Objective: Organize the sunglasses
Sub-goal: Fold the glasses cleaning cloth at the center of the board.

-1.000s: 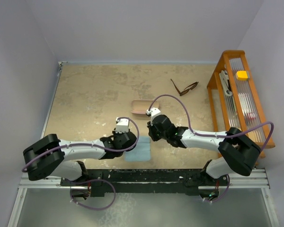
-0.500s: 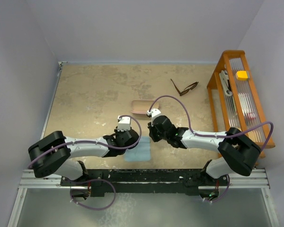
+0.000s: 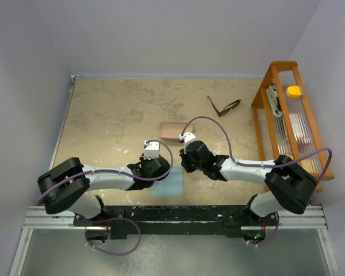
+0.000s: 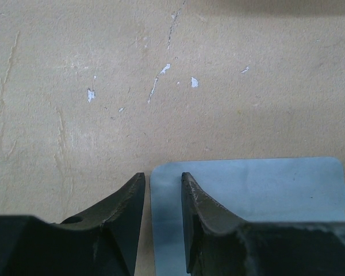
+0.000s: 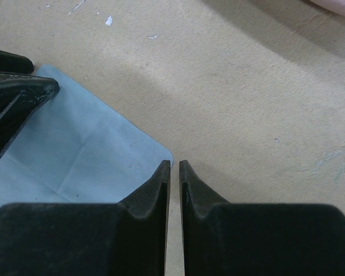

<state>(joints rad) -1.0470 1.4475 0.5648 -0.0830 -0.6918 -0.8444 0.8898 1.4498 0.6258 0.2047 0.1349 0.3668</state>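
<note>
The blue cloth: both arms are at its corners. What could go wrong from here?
1. The cloth lies flat, and the right fingers leave only a narrow gap at its corner, so they may close on nothing.
2. The left fingers straddle the opposite edge; pushing down might scrape the table or bunch the cloth instead of lifting it.
</note>
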